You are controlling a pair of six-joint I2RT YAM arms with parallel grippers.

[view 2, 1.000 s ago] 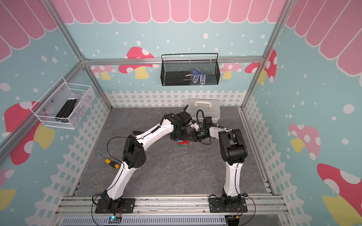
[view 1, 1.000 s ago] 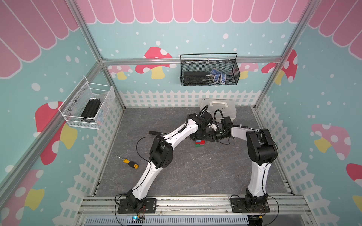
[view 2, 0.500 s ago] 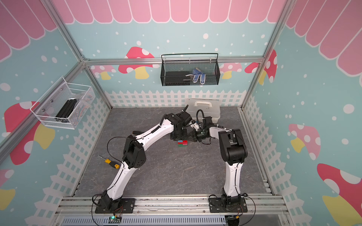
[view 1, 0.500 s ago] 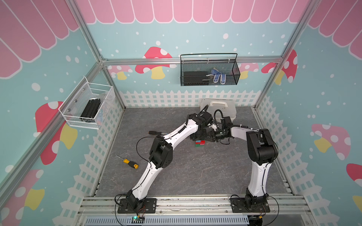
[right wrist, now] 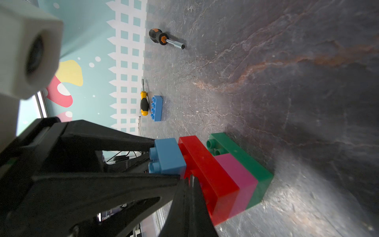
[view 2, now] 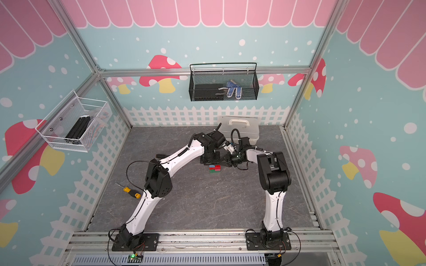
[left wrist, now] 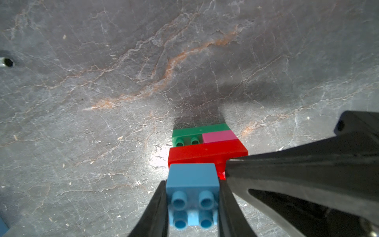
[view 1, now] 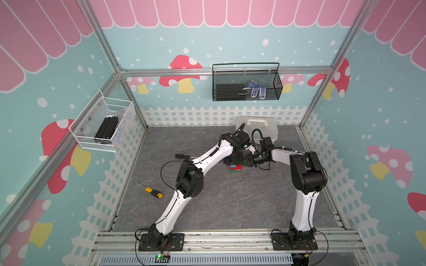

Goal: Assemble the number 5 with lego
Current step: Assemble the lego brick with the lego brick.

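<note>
2 claws crowd the far side of the brick stack [view 1: 235,168], left claw [left wrist: 192,184] clamped on its small blue brick [left wrist: 192,174], right claw [right wrist: 189,180] tips together against the red brick [right wrist: 209,176], white case [view 1: 255,126] beyond; bench [view 1: 230,202] in front open, yellow-handled screwdriver [view 1: 153,192] and long blue brick [right wrist: 156,107] well left.

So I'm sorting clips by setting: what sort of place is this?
Probably a lab robot cell dressed like a playroom: aluminium frame, mushroom-print walls, left arm and right arm bolted to a front rail.

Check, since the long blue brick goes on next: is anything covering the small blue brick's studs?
Yes: the left gripper grips the small blue brick from over its studs, and the shut right gripper rests on the red brick beside it.
</note>
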